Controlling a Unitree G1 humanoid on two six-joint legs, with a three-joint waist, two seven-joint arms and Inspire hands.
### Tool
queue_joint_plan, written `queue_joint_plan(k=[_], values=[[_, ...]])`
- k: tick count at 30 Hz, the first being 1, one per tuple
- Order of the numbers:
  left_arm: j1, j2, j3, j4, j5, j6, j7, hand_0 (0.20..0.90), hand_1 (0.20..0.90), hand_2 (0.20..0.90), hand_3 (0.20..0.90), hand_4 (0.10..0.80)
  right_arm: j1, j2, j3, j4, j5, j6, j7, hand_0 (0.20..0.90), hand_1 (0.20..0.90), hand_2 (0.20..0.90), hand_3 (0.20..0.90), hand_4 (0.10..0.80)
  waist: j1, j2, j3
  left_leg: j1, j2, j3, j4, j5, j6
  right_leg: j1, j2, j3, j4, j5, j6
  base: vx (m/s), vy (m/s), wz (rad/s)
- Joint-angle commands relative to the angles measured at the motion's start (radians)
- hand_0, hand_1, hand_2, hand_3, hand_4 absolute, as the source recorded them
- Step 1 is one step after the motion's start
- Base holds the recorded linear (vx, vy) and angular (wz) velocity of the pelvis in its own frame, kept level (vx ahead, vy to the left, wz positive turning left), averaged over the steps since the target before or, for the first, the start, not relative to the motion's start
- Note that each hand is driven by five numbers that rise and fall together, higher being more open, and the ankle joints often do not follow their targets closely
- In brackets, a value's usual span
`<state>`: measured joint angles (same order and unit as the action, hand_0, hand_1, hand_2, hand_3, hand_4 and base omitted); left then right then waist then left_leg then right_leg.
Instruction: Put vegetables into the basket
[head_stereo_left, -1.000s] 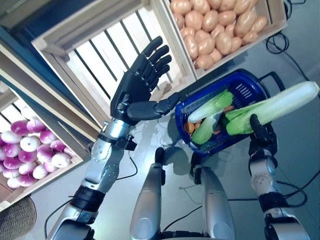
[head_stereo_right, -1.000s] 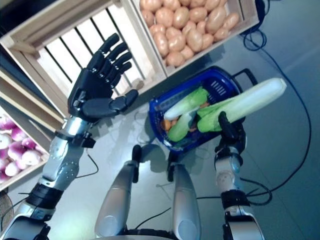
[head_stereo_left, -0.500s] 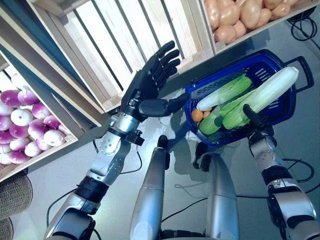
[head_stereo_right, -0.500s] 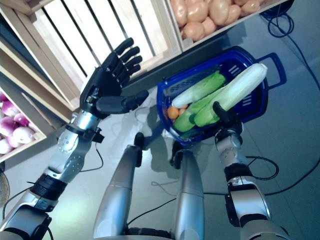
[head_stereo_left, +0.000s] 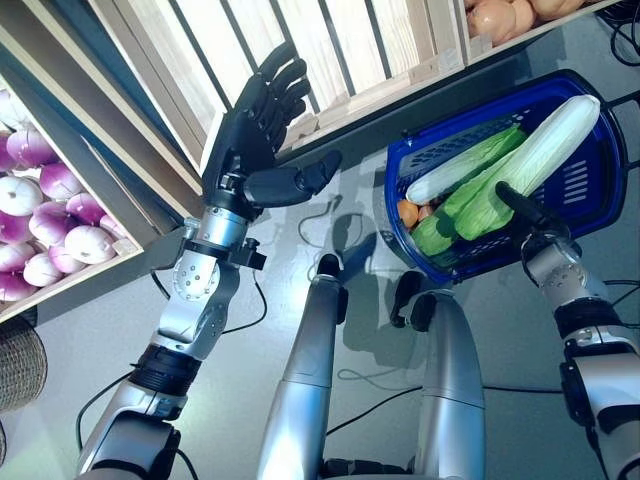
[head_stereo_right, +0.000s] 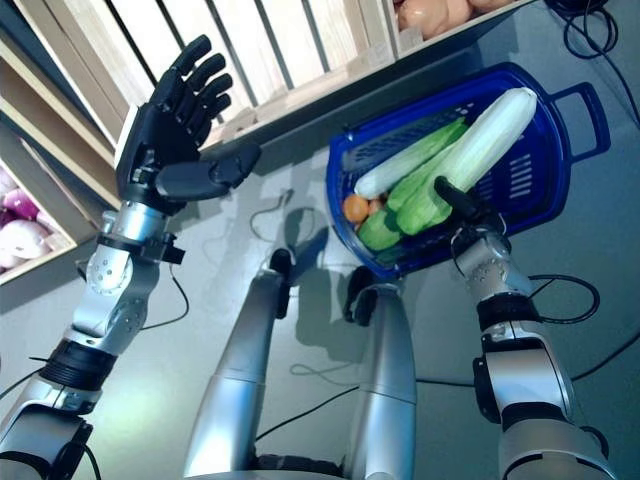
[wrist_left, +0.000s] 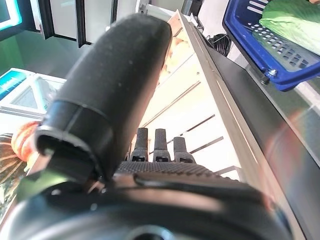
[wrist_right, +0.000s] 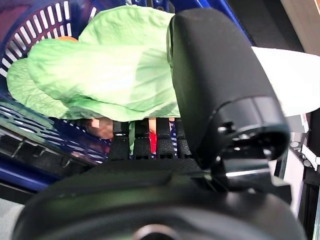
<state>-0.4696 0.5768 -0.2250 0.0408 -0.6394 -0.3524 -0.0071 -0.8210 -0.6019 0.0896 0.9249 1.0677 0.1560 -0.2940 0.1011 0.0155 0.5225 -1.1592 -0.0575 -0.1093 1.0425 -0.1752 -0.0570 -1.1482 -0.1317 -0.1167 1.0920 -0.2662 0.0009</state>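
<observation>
The right hand (head_stereo_right: 470, 222), fingers curled round a long cabbage (head_stereo_right: 470, 158) lying across the blue basket (head_stereo_right: 560, 150), could tip it over the far rim by releasing too early, while the left hand (head_stereo_left: 250, 140) hangs spread and empty.

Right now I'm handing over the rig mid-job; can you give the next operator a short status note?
Right hand: shut on a long cabbage, lying across the blue basket, not released.
Left hand: open, empty, raised before the empty slatted crate.
Done: another cabbage and small orange vegetables already lie in the basket.
Left: release the cabbage, withdraw the right hand.
</observation>
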Motion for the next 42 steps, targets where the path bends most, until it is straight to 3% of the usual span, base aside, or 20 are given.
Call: queue_joint_plan(k=[1, 2, 18, 22, 26, 29, 32, 37, 39, 42], values=[[-0.035, -0.024, 0.075, -0.165, 0.02, -0.122, -0.012, 0.9, 0.9, 0.9, 0.9, 0.8, 0.056, -0.002, -0.007, 0.088, 0.031, 0.016, -0.015, 0.486, 0.486, 0.486, 0.486, 0.524, 0.015, 0.035, -0.002, -0.01, -0.034, 0.09, 0.029, -0.052, 0.089, 0.026, 0.031, 0.001, 0.002, 0.095, -0.01, 0.027, -0.026, -0.08], [-0.034, -0.027, 0.077, -0.166, 0.023, -0.122, -0.017, 0.9, 0.9, 0.9, 0.9, 0.8, 0.056, 0.002, -0.011, 0.087, 0.036, 0.024, -0.03, 0.9, 0.9, 0.9, 0.9, 0.8, 0.015, 0.035, -0.002, -0.014, -0.035, 0.089, 0.032, -0.051, 0.087, 0.025, 0.032, 0.0, 0.001, 0.097, -0.01, 0.027, -0.038, -0.06], [-0.041, -0.018, 0.05, -0.175, 0.032, -0.145, -0.024, 0.9, 0.9, 0.9, 0.9, 0.8, 0.056, 0.032, -0.054, 0.122, 0.128, 0.042, -0.088, 0.9, 0.9, 0.9, 0.9, 0.8, 0.013, 0.028, -0.002, 0.027, -0.027, 0.084, 0.006, -0.049, 0.083, 0.078, 0.051, -0.013, -0.05, 0.122, 0.003, 0.005, -0.012, -0.01], [-0.041, -0.018, 0.044, -0.179, 0.038, -0.149, -0.025, 0.9, 0.9, 0.9, 0.9, 0.8, 0.064, 0.048, -0.057, 0.132, 0.142, 0.04, -0.091, 0.9, 0.9, 0.9, 0.9, 0.8, 0.013, 0.024, -0.002, 0.073, -0.018, 0.088, -0.039, -0.024, 0.077, 0.13, 0.058, -0.013, -0.098, 0.138, 0.004, -0.011, -0.006, 0.0], [-0.047, -0.007, 0.039, -0.177, 0.051, -0.149, -0.044, 0.9, 0.9, 0.9, 0.9, 0.8, 0.077, 0.089, -0.073, 0.128, 0.229, -0.01, -0.073, 0.9, 0.9, 0.9, 0.9, 0.8, 0.012, 0.004, -0.002, 0.199, -0.001, 0.09, -0.19, 0.029, 0.059, 0.259, 0.071, -0.01, -0.248, 0.167, 0.003, -0.037, -0.022, 0.01], [-0.057, -0.007, 0.032, -0.168, 0.064, -0.14, -0.061, 0.9, 0.9, 0.9, 0.9, 0.8, 0.083, 0.122, -0.075, 0.097, 0.261, -0.066, -0.077, 0.9, 0.9, 0.9, 0.9, 0.8, 0.011, -0.006, -0.002, 0.299, 0.003, 0.094, -0.297, 0.052, 0.053, 0.352, 0.078, -0.005, -0.342, 0.172, 0.006, -0.016, -0.005, 0.05], [-0.049, -0.002, 0.023, -0.155, 0.035, -0.102, -0.094, 0.9, 0.9, 0.9, 0.9, 0.8, 0.13, 0.169, -0.076, 0.006, 0.201, -0.19, -0.093, 0.9, 0.9, 0.9, 0.9, 0.8, 0.004, -0.015, -0.003, 0.47, 0.006, 0.093, -0.46, 0.097, 0.041, 0.527, 0.074, -0.005, -0.508, 0.185, 0.008, -0.007, 0.024, -0.08], [0.002, -0.01, 0.018, -0.142, 0.04, -0.107, -0.131, 0.9, 0.9, 0.9, 0.9, 0.8, 0.241, 0.222, -0.072, -0.151, 0.104, -0.37, -0.13, 0.9, 0.9, 0.9, 0.9, 0.8, -0.014, -0.018, -0.053, 0.572, 0.007, 0.096, -0.576, 0.138, 0.041, 0.655, 0.077, -0.034, -0.649, 0.206, -0.004, 0.006, 0.03, -0.09], [0.015, -0.017, 0.019, -0.14, 0.031, -0.105, -0.134, 0.9, 0.9, 0.9, 0.9, 0.8, 0.29, 0.232, -0.066, -0.23, -0.03, -0.449, -0.171, 0.9, 0.9, 0.9, 0.9, 0.8, -0.027, -0.008, -0.061, 0.606, 0.01, 0.096, -0.604, 0.147, 0.044, 0.694, 0.081, -0.033, -0.684, 0.214, -0.01, -0.06, 0.041, -0.04], [0.059, -0.022, 0.005, -0.123, 0.085, -0.122, -0.147, 0.9, 0.9, 0.9, 0.9, 0.8, 0.409, 0.257, -0.044, -0.359, -0.272, -0.487, -0.208, 0.9, 0.9, 0.9, 0.9, 0.8, -0.047, -0.001, -0.094, 0.665, 0.013, 0.099, -0.665, 0.168, 0.045, 0.745, 0.076, -0.019, -0.749, 0.238, 0.004, 0.011, 0.042, -0.1]])
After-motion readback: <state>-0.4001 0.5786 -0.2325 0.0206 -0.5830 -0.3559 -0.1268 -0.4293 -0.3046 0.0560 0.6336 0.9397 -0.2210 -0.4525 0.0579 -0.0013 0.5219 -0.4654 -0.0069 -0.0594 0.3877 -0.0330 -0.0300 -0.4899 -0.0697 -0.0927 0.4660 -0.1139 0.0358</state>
